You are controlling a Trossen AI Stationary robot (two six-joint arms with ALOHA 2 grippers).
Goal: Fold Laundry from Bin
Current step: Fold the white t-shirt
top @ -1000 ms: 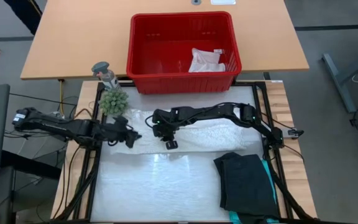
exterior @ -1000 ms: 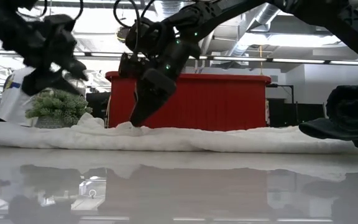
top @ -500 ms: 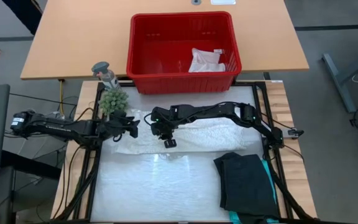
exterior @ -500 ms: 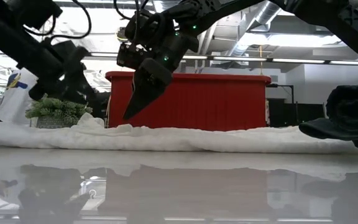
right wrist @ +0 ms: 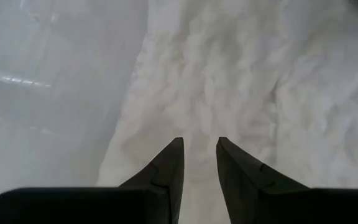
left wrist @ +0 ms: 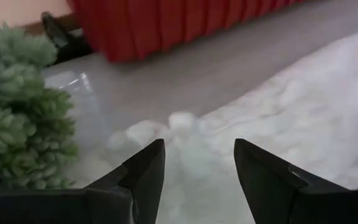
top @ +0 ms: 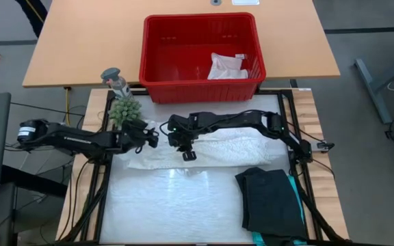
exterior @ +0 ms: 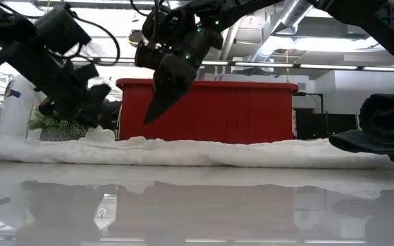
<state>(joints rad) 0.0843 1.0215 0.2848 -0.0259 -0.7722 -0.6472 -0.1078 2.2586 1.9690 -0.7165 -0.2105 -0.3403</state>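
A large white lacy top (top: 231, 147) lies flat in a long band across the table's middle. My left gripper (top: 154, 139) hovers open over its far left corner, where a small bump of cloth (left wrist: 180, 122) rises ahead of the fingers. My right gripper (top: 189, 155) hangs slightly open, slanting down, clear above the top's left part (right wrist: 229, 68). The red bin (top: 200, 89) stands behind the top with a small white cloth (top: 226, 66) lying in its right corner. A folded black garment (top: 271, 198) rests on a teal one (top: 297, 198) at the near right.
A green potted plant (top: 124, 109) stands just left of my left gripper, with a spray bottle behind it. The near left part of the glossy table (top: 169, 205) is bare. The bin sits on a wooden desk (top: 81, 41) beyond the table.
My left gripper has gone down and toward the far edge, turning as it went, and now stands over the white top's far left corner. My right gripper has risen from the top's surface and hangs clear above it. The top has stayed flat.
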